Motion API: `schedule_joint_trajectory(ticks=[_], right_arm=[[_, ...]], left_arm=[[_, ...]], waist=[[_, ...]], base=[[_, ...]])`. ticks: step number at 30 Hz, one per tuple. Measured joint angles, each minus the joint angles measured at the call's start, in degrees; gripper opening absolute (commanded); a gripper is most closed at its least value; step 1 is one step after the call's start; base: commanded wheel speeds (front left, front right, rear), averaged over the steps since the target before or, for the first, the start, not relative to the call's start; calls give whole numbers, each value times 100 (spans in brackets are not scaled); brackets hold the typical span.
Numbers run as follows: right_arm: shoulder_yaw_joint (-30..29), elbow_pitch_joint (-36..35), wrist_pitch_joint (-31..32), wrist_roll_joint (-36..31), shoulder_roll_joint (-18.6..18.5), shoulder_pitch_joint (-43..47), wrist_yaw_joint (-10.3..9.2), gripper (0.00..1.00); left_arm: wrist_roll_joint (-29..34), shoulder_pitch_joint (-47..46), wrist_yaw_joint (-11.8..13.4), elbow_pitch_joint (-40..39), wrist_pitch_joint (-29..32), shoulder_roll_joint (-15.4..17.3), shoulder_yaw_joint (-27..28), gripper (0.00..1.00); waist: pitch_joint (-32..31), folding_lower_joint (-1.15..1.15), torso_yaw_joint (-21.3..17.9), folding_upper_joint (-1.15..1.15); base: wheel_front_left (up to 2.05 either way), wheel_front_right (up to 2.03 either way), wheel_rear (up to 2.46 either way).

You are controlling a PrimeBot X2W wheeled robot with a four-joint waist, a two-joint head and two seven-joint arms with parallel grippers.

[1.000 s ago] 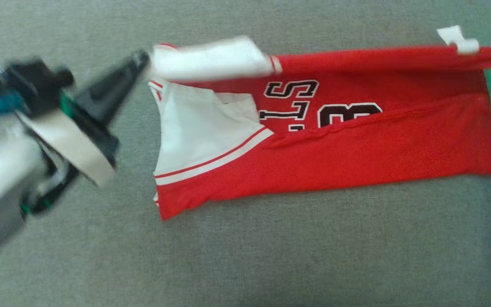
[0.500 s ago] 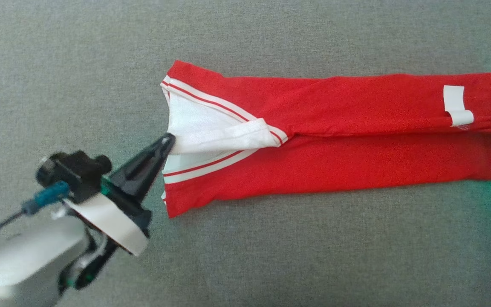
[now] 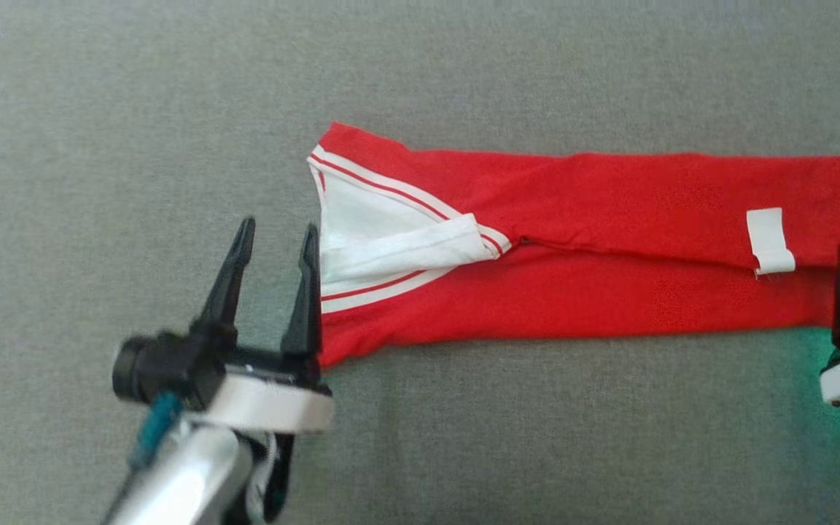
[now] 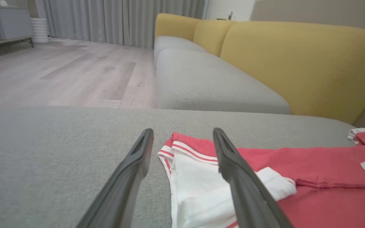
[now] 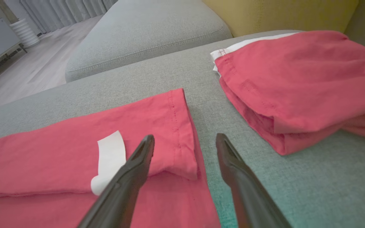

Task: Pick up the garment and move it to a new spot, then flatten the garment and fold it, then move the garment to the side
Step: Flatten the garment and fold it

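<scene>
The red, white-sleeved jersey garment (image 3: pixel 609 292) lies folded lengthwise mid-seat on the grey fabric sofa (image 3: pixel 464 437), the left tool (image 3: pixel 278 233) and right tool (image 5: pixel 185 141) spread empty at its ends, seemingly poised for a crosswise fold.

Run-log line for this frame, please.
garment: folded lengthwise, flat on grey cushion | left gripper: open, at white-trimmed end | right gripper: open, at hem end | next: likely crosswise fold

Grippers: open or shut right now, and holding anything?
Left gripper: open, empty, at the red jersey's sleeve end.
Right gripper: open, empty, at its hem end.
</scene>
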Motion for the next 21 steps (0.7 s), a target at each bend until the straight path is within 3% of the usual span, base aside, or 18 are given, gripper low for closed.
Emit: schedule_joint_trajectory(ticks=[5, 10, 12, 13, 14, 15, 21], right_arm=[[-548, 396, 64, -163, 331, -147, 0, 100], [-1279, 1479, 469, -86, 554, -660, 0, 100], [-1322, 1855, 610, -259, 526, -696, 0, 100], [-1322, 1855, 610, -259, 526, -696, 0, 84], [-1341, 2013, 630, -293, 534, -700, 0, 84], [-1333, 2123, 668, -292, 533, -712, 0, 4], [-945, 2315, 764, -179, 427, -802, -1, 0]], left_arm=[[1195, 844, -10, -116, -8, -678, 709, 100], [2293, 1466, -9, -136, -16, -864, 927, 100], [2451, 1626, -30, -126, -16, -909, 932, 100], [2451, 1626, -30, -126, -16, -909, 932, 100], [2497, 1694, -77, -126, -16, -932, 946, 100], [2530, 1746, -121, -130, -16, -953, 975, 100], [2814, 1829, -314, -224, -16, -1024, 1236, 100]], waist=[[-272, 0, 157, 0], [-590, 0, 390, 0], [-688, 0, 471, 0], [-688, 0, 471, 0], [-736, -1, 509, 0], [-779, -1, 547, 0], [-919, 0, 627, 0]], base=[[0, 0, 0], [0, 0, 0], [0, 0, 0], [0, 0, 0], [0, 0, 0], [0, 0, 0], [0, 0, 0]])
